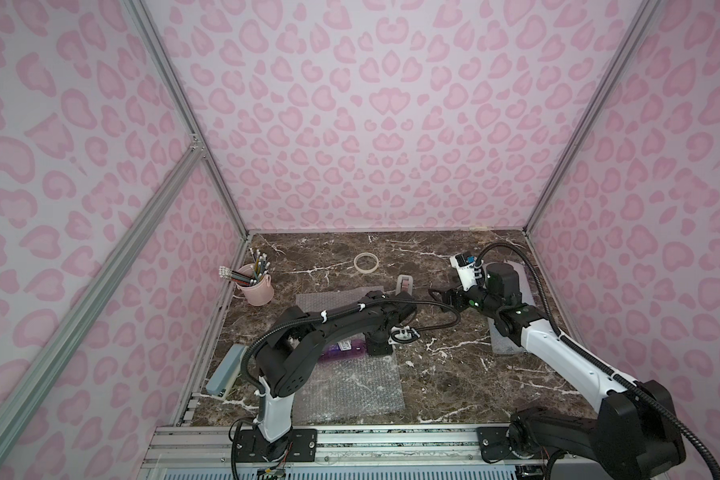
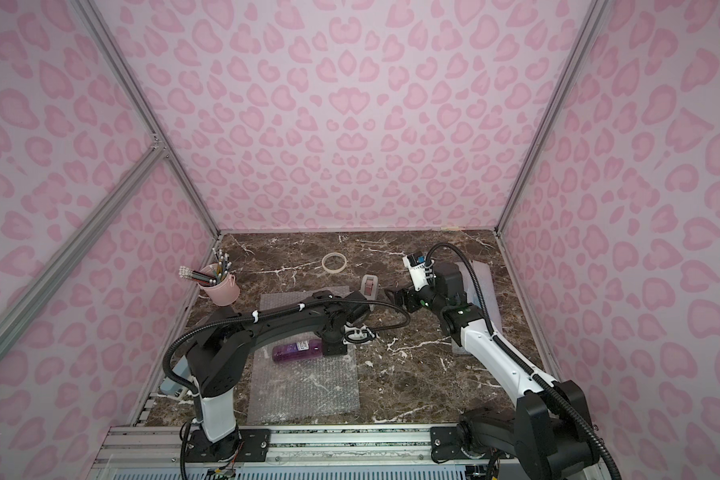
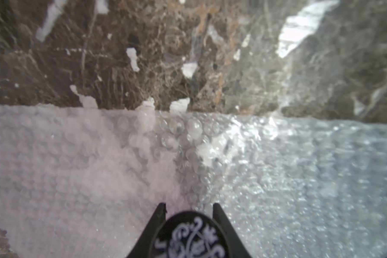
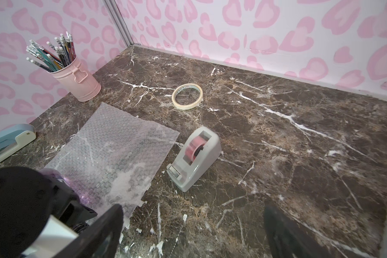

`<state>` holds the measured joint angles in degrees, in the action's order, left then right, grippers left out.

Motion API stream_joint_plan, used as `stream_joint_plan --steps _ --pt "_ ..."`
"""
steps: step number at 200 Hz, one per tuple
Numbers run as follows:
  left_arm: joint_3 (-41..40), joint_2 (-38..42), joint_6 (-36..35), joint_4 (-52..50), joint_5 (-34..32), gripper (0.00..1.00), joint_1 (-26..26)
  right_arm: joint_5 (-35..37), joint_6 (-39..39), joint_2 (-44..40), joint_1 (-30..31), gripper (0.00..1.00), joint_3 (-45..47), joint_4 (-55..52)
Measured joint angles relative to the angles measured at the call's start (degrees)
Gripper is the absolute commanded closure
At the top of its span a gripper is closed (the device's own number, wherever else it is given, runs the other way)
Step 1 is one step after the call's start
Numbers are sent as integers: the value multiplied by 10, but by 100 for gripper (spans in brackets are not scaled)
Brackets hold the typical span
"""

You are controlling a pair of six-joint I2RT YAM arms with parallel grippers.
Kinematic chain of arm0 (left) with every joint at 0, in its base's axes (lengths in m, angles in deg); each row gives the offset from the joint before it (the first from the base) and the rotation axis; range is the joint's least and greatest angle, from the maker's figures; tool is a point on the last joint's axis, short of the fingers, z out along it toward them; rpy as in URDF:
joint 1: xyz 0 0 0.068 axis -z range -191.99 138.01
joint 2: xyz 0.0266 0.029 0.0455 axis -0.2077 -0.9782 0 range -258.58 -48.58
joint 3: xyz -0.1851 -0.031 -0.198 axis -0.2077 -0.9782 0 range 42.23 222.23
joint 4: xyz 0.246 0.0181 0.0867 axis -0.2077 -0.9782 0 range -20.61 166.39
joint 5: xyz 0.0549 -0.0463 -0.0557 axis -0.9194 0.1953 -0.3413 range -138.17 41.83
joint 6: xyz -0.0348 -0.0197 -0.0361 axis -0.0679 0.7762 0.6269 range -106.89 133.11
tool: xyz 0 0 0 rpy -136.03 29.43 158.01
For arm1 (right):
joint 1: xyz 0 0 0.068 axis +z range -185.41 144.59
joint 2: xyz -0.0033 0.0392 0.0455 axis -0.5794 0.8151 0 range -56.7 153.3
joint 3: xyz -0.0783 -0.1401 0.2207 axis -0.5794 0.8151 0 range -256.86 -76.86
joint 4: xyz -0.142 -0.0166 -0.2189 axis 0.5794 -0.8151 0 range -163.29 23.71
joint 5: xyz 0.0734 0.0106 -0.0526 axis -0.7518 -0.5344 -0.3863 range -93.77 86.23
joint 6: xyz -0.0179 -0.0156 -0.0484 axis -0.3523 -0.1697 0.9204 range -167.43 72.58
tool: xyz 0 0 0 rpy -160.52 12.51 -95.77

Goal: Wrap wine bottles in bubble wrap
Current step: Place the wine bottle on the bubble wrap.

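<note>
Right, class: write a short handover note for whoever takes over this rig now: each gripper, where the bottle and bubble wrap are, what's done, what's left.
Left gripper: shut on the purple bottle's cap.
Right gripper: open, empty, hovering near the tape dispenser.
The bottle lies on its side across the middle of the left bubble wrap sheet. A second sheet shows partly under the right arm.
Done: bottle set on wrap.
Left: roll it up, probably tape it. No other bottle in view.
</note>
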<state>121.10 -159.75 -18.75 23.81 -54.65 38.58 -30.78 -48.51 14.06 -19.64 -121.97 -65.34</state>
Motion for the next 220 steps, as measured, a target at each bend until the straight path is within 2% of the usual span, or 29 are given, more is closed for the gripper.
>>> stream_joint_plan --steps 38,48,57,97,101,105,115,120,144,169,196,220 --pt "29 -36 39 -1 -10 66 -7 0 2 -17 -11 1 3 -8" --pt "29 -35 46 -1 -11 56 -10 0 4 -22 -12 1 3 -15" --pt "25 -29 54 0 -10 51 -11 0 7 -29 -12 2 4 -22" --pt "0 39 79 -1 1 39 -35 -16 33 -97 -13 1 28 -42" --pt "-4 50 81 0 3 34 -39 -20 35 -106 -13 1 33 -42" --pt "-7 61 83 0 6 19 -43 -27 38 -116 -12 1 39 -41" --pt "-14 89 88 0 14 13 -53 -41 46 -139 -7 1 54 -38" --pt "-18 105 93 2 19 0 -61 -49 49 -149 0 1 61 -37" --pt "-45 175 113 9 50 2 -111 -83 76 -184 72 4 94 -33" --pt "-75 234 148 28 88 2 -172 -94 117 -171 169 7 115 -26" --pt "-109 287 191 54 147 2 -215 -75 169 -104 285 12 109 -38" --pt "-146 321 242 86 207 2 -259 -40 214 -7 381 17 87 -43"
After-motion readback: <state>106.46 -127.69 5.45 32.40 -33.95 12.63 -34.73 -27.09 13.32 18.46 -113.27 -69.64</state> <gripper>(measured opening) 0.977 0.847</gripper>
